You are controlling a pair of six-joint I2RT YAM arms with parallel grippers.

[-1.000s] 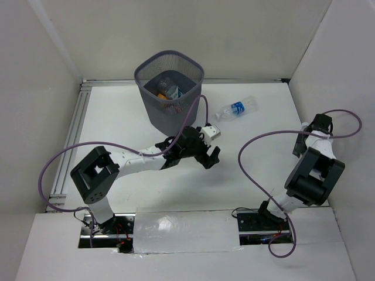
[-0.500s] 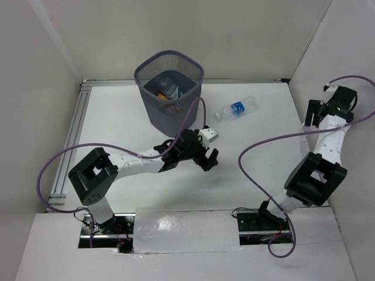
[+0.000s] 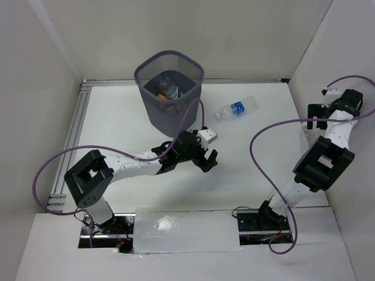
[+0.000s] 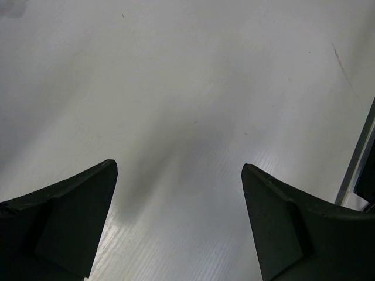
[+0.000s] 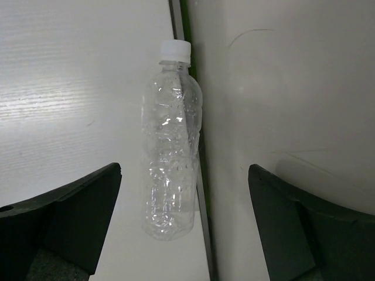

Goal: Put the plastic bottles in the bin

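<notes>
**A:** From above, where is the bin?

**B:** The bin (image 3: pixel 142 75) stands at the far side of the counter (image 3: pixel 111 117), left of centre. There are bottles inside it. One is an orange bottle (image 3: pixel 161 94), and the one beside it has some blue on it.

**A:** Are any bottles outside it?

**B:** Yes. A blue-label bottle (image 3: pixel 236 109) lies on its side on the counter, to the right of the bin and apart from it. Its cap end points toward the bin.

**A:** And the arms?

**B:** The left gripper (image 3: pixel 208 160) is near the middle of the counter, in front of the bin and well apart from the blue-label bottle. The right gripper (image 3: pixel 315 114) is at the counter's right edge, close to the wall (image 3: pixel 334 52).

**A:** What does the left wrist view show?

**B:** Its fingers (image 4: pixel 70 222) are spread wide, with plain counter showing between them.

**A:** And the right wrist view?

**B:** The fingers are spread wide there too. A clear bottle (image 5: pixel 173 158) with a white cap shows between them, and neither finger touches it. It lies on the counter just beside the wall, running along it, with the cap pointing away from the camera.
</notes>
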